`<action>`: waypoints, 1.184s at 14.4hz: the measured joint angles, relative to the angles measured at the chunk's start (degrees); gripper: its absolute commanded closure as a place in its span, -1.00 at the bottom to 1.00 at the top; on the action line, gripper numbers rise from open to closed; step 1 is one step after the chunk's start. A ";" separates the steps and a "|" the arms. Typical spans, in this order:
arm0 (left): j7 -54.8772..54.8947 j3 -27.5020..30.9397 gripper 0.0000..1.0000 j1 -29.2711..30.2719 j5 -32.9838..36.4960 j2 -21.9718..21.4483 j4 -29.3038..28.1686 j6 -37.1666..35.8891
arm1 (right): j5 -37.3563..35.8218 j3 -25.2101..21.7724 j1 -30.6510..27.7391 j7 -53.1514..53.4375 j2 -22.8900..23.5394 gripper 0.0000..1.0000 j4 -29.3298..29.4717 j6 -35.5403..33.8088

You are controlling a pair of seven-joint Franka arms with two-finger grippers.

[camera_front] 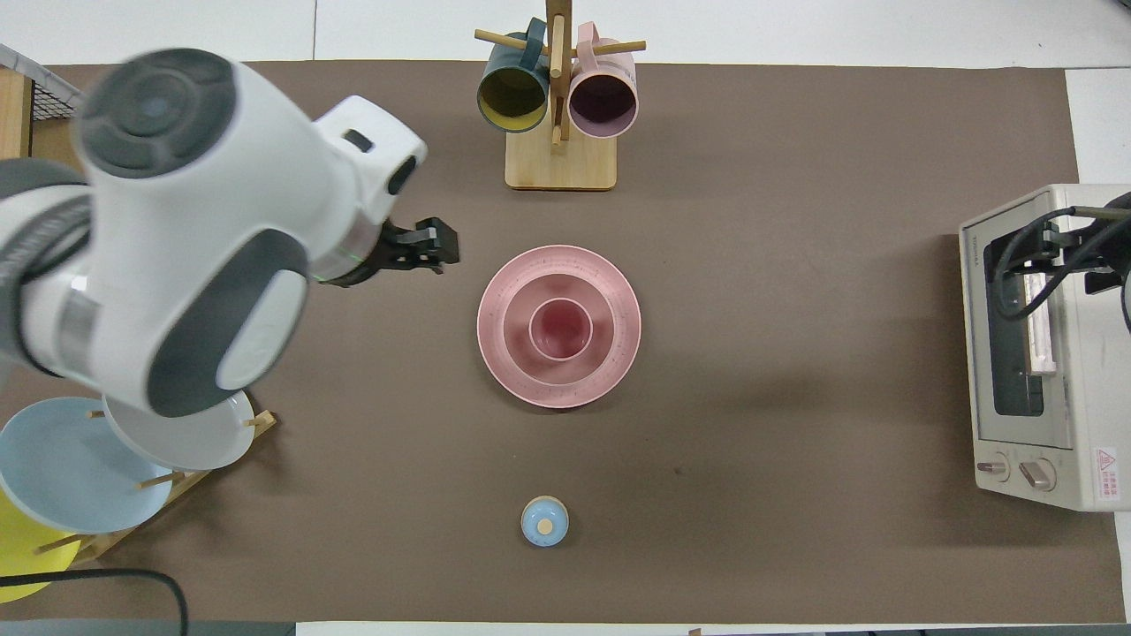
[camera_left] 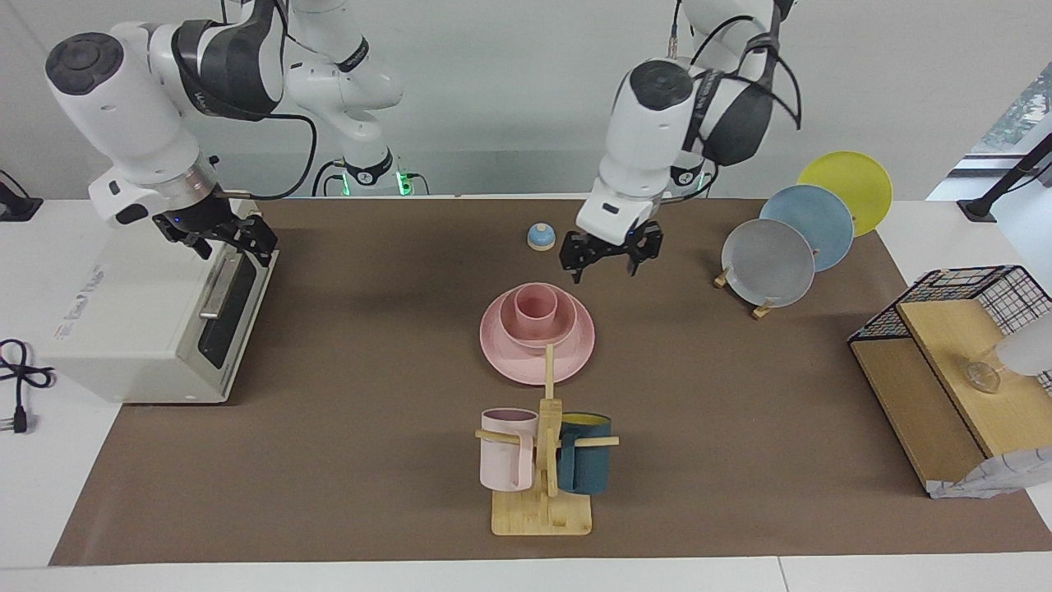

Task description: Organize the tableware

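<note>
Fingers of the left gripper (camera_left: 611, 256) stand spread apart and grip nothing; it hangs in the upper centre of the facing view, over bare brown mat (camera_left: 370, 345) between the pink set and the plate rack. In the overhead view this gripper (camera_front: 428, 252) shows at centre-left, in plain view at the end of the blurred white arm. Fingers of the right gripper (camera_left: 238, 238), at the upper left of the facing view, appear parted and empty as well, though at this angle the gap is hard to judge; it is poised over the front edge of the toaster oven (camera_left: 140, 321), where that arm waits.

Tableware, at the centre of both views: the pink plate (camera_left: 497, 349) lies flat on the mat, the pink bowl (camera_left: 509, 333) sits on it, and the pink cup (camera_left: 536, 306) stands upright in the bowl. From overhead the three rims read as concentric rings.

Lower centre of the facing view: a wooden mug stand (camera_left: 541, 514) carrying a pale pink mug (camera_left: 505, 452) and a dark teal mug (camera_left: 585, 464). Upper centre: a small blue bell-like object (camera_left: 540, 237). Upper right: grey plate (camera_left: 768, 261), light blue plate (camera_left: 809, 224) and yellow plate (camera_left: 846, 185) standing on edge in a rack. Right edge: a wire-and-wood shelf (camera_left: 945, 370).
</note>
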 measured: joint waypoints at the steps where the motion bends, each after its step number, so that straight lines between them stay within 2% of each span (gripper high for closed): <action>1: 4.61 0.10 -1.00 3.31 0.00 -1.33 -0.02 -2.00 | 0.22 -0.04 0.00 0.00 0.06 -1.00 0.20 -0.12; 4: 19.11 0.30 -1.00 12.96 -0.02 -3.83 -0.20 -5.91 | 0.54 -0.12 0.00 0.00 0.14 -1.00 0.44 -0.16; 7: 26.21 0.29 -1.00 17.45 -0.03 -4.90 -1.31 -7.33 | 0.56 -0.15 0.00 0.00 0.33 -1.00 0.43 -0.37; 12: 27.93 -0.18 -1.00 18.03 -0.03 -8.67 -7.41 -7.61 | 0.65 -0.13 0.10 0.00 0.48 -1.00 0.67 -0.38; 17: 27.91 -0.21 -1.00 18.02 -0.03 -10.30 -7.36 -7.68 | 0.74 -0.11 0.57 0.00 -1.33 -1.00 1.69 -0.38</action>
